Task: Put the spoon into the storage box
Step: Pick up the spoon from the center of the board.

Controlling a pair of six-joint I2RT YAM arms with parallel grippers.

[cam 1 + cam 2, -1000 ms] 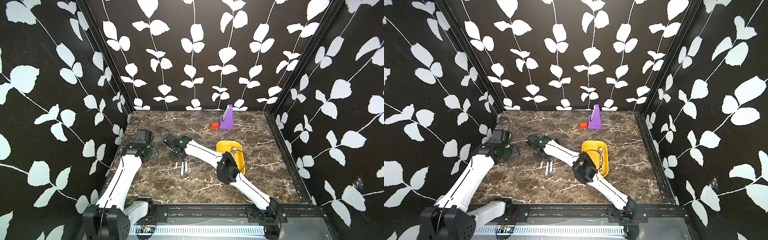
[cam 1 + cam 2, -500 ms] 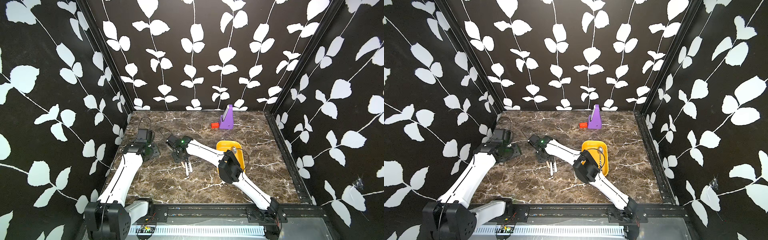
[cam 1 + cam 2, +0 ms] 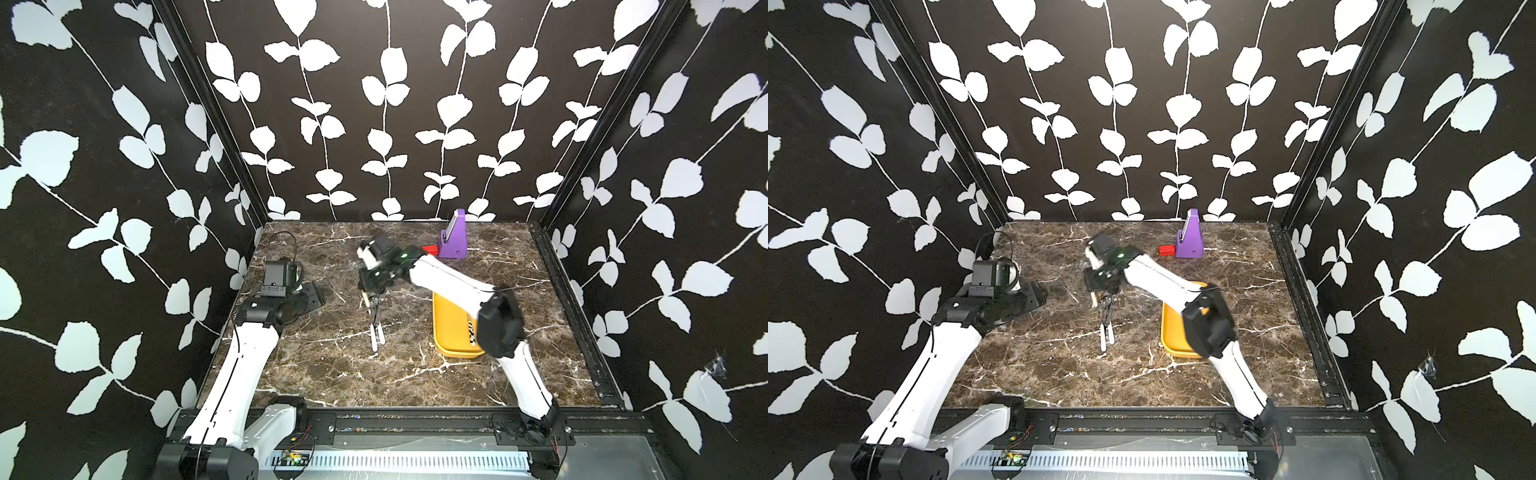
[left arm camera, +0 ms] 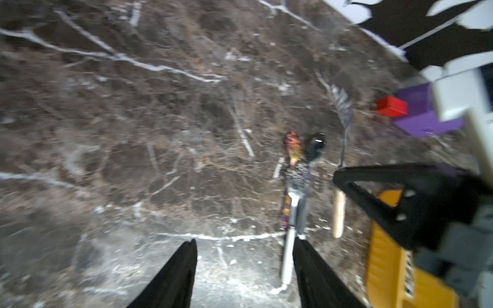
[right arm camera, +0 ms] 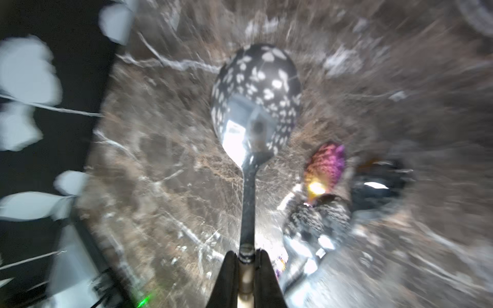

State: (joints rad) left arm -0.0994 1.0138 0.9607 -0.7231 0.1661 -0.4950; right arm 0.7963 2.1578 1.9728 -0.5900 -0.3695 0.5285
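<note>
Closest in, the right tool is clenched on the spoon, its two black fingers pinching the thin dark neck just where it meets the pale, thicker handle. The mirror-polished bowl points away from the wrist and reflects the leaf wallpaper. From the left wrist view the spoon appears to hang clear of the worktop, the pale handle jutting out on the near side of the fingers.

I judge it light and fully stiff, so it will not sag. The polished metal is slick, though, and a pinch on so narrow a neck could let it swivel. The wider handle would give a steadier hold.

Below and beside it, loose cutlery lies in a tight bundle on the worktop, apart from the held spoon.

On the right side sits the storage box, shallow and yellow, partly covered by the right forearm. The spoon is not yet in it, and since the box is barely longer than a spoon, I expect it must go in lengthways.

Over at the left edge the left tool hovers with its fingers spread, gripping nothing.

Farthest back, near the wall, a red block rests just beside a purple stand, well apart from the action.
</note>
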